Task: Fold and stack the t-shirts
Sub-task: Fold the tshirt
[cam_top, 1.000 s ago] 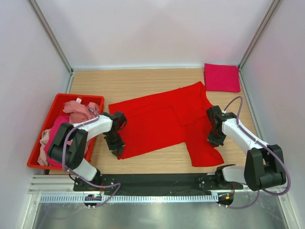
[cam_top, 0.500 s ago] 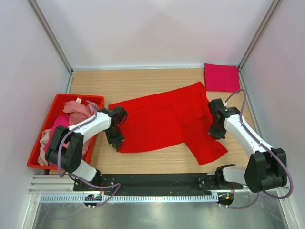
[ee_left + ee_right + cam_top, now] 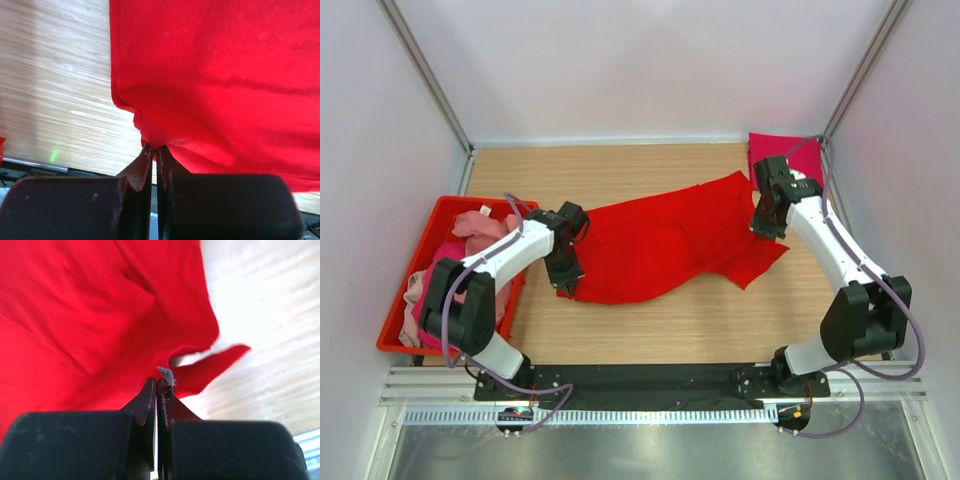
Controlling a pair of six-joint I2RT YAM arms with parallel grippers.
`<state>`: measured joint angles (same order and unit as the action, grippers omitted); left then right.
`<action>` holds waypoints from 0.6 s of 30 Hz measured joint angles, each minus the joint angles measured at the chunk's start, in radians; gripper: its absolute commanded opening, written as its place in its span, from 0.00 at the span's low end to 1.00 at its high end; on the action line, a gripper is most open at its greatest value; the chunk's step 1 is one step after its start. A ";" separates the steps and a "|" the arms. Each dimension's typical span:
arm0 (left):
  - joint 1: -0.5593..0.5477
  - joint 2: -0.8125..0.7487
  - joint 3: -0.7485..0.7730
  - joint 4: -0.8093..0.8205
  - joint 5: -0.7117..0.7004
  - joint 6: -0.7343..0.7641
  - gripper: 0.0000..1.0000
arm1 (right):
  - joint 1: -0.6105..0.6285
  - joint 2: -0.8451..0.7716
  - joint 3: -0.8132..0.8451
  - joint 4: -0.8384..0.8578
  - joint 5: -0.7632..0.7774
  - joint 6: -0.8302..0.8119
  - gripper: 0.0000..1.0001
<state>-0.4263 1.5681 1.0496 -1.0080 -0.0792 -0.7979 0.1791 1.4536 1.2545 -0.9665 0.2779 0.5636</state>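
Note:
A bright red t-shirt [image 3: 665, 240] lies partly lifted across the middle of the wooden table. My left gripper [image 3: 566, 280] is shut on its near left edge; in the left wrist view the red cloth [image 3: 210, 75] bunches into the closed fingertips [image 3: 155, 150]. My right gripper [image 3: 763, 222] is shut on the shirt's right edge, near the far right; the right wrist view shows the cloth [image 3: 100, 315] and a small grey tag [image 3: 165, 374] pinched at its tips [image 3: 157, 385]. A folded magenta-crimson t-shirt [image 3: 800, 160] lies at the far right corner. Pale pink and magenta shirts [image 3: 480, 235] sit in the bin.
A rigid red plastic bin [image 3: 455, 215] stands at the left edge of the table, holding crumpled shirts. White walls enclose the table on three sides. The black base rail [image 3: 650, 380] runs along the near edge.
Both grippers have carried the shirt's near edge away from the front of the table, the right one much farther toward the back. The shirt now covers less table and folds over itself.

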 measured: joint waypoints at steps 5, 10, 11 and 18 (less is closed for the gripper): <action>0.058 0.021 0.030 -0.014 0.000 0.021 0.00 | 0.000 0.108 0.140 0.018 -0.005 -0.028 0.01; 0.126 0.058 0.075 -0.021 0.000 0.050 0.00 | 0.000 0.220 0.255 0.026 -0.009 -0.043 0.01; 0.136 0.073 0.094 -0.024 0.000 0.056 0.00 | 0.000 0.240 0.273 0.028 -0.010 -0.045 0.01; 0.156 0.170 0.209 -0.024 -0.005 0.100 0.00 | -0.006 0.374 0.415 0.027 -0.015 -0.062 0.01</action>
<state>-0.2707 1.7378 1.2587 -1.0325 -0.0841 -0.6983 0.1734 1.8275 1.6695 -0.9398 0.2630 0.5014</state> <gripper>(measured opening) 0.010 0.036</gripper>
